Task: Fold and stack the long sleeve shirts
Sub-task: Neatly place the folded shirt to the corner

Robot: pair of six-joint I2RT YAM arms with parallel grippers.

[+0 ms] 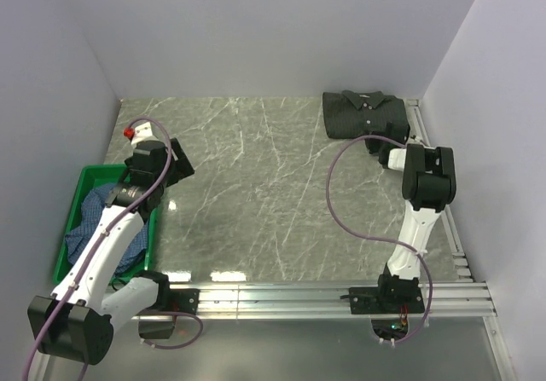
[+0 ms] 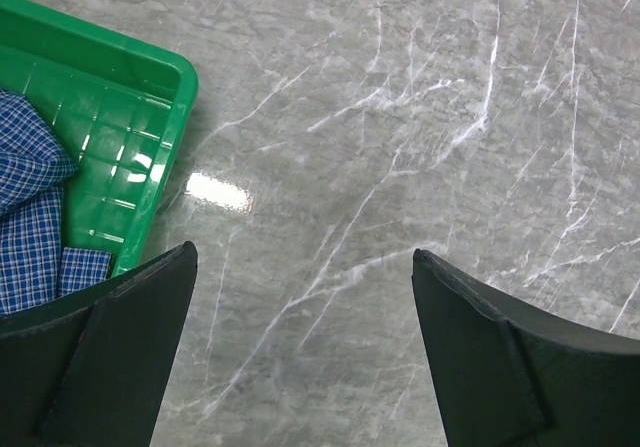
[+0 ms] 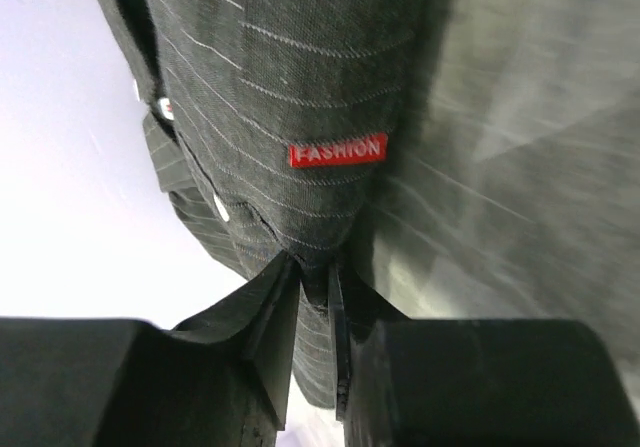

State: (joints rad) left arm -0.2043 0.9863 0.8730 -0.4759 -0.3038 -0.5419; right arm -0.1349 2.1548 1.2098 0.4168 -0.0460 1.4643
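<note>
— Where do you stand?
— My right gripper is narrow on the hem of the folded black shirt, far right. My left gripper gapes beside the crate holding the blue shirt.
— Risk?
— A snagged hem as I lift away could drag the fold open.
</note>
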